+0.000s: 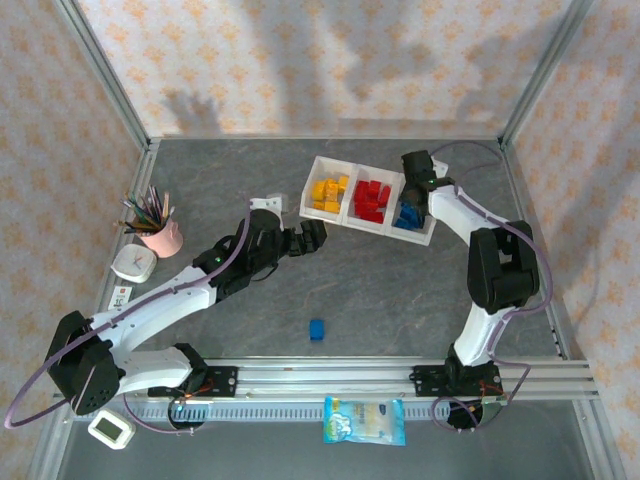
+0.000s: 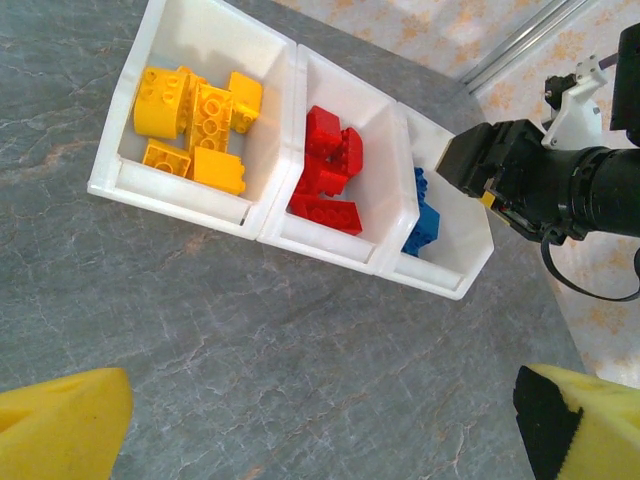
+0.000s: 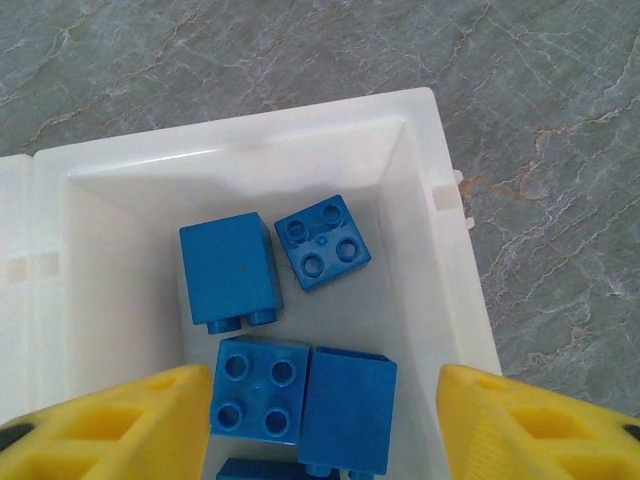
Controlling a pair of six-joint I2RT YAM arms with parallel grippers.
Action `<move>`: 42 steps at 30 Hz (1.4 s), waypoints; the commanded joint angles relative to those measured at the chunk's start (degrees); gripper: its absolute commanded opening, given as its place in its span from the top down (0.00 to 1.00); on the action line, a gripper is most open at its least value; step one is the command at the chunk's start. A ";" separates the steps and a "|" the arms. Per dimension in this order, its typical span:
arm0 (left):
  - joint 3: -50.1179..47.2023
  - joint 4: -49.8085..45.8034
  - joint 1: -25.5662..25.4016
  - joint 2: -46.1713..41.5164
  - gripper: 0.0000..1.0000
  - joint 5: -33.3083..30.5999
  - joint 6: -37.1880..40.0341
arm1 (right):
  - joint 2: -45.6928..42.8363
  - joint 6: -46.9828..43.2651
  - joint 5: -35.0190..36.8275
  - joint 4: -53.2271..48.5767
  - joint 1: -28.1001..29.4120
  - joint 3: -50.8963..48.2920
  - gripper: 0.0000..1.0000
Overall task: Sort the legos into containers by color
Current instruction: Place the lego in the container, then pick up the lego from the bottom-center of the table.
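The white three-compartment tray (image 1: 432, 237) lies at the back centre of the table. Its left square holds yellow bricks (image 2: 195, 120), the middle red bricks (image 2: 330, 170), the right blue bricks (image 3: 230, 265). One blue brick (image 1: 317, 329) lies alone on the table near the front. My right gripper (image 3: 320, 430) hangs open just above the blue compartment, its yellow fingers (image 3: 545, 425) either side of the bricks and holding none. My left gripper (image 2: 320, 430) is open over bare table in front of the tray, with nothing between its fingertips (image 2: 60, 425).
A pink cup of pencils (image 1: 160, 232) and a white timer (image 1: 133, 264) stand at the left. A snack packet (image 1: 364, 420) and a small white device (image 1: 110, 430) lie in front of the base rail (image 1: 400, 372). Metal frame posts (image 1: 105, 75) edge the table.
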 commanded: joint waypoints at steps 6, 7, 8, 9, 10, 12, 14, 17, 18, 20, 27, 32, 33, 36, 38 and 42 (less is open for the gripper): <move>0.68 -1.69 -0.35 -4.20 0.01 -4.02 1.16 | -8.47 -1.39 -2.92 -3.94 7.94 -1.98 0.33; 0.42 -2.18 -0.26 -4.87 0.01 -4.37 1.16 | -9.02 -1.27 -2.94 -4.46 9.00 -2.51 0.32; 0.14 -2.99 -0.28 -5.56 0.01 -4.79 1.09 | -9.80 -0.92 -2.72 -5.04 10.49 -2.95 0.31; 0.01 -3.80 -0.32 -6.22 0.01 -5.13 0.97 | -10.54 -0.86 -2.62 -5.44 12.04 -3.52 0.30; -0.18 -4.58 -0.18 -6.83 0.01 -5.36 0.88 | -11.20 -0.76 -2.43 -5.87 13.32 -3.97 0.30; -0.75 -6.26 -0.18 -8.39 0.01 -6.04 0.52 | -12.62 0.23 -2.23 -6.82 16.33 -5.02 0.28; -1.54 -7.92 -0.18 -9.87 0.01 -6.72 -0.17 | -13.69 0.88 -2.62 -7.33 19.40 -6.01 0.27; -3.05 -10.28 -0.18 -12.56 0.01 -7.48 -1.47 | -14.68 2.76 -3.03 -7.94 24.54 -7.73 0.26; -3.89 -10.80 -0.17 -13.69 0.01 -7.86 -1.94 | -14.90 3.54 -3.06 -7.98 26.47 -8.55 0.25; -5.28 -11.84 -0.18 -15.81 0.01 -8.52 -2.87 | -15.02 4.70 -3.65 -7.69 30.05 -9.94 0.23; -9.42 -17.69 -0.16 -22.92 0.01 -12.52 -6.77 | -12.78 9.21 -5.47 -5.86 41.04 -12.81 0.18; -11.98 -21.77 -0.18 -28.07 0.01 -14.41 -10.33 | -10.63 13.80 -7.24 -4.18 48.27 -14.00 0.16; -12.45 -22.40 -0.17 -28.92 0.01 -14.66 -10.90 | -10.08 15.06 -7.36 -4.52 49.18 -14.13 0.16; -13.79 -24.52 -0.16 -31.72 0.01 -14.93 -12.55 | -9.24 17.87 -6.26 -5.67 52.96 -14.32 0.15; -14.61 -25.30 -0.09 -33.61 0.01 -15.03 -13.39 | -8.95 19.96 -5.56 -6.84 54.71 -14.51 0.14; -15.03 -27.44 -0.09 -35.56 0.01 -15.21 -14.20 | -8.45 23.73 -6.40 -7.33 56.93 -16.34 0.16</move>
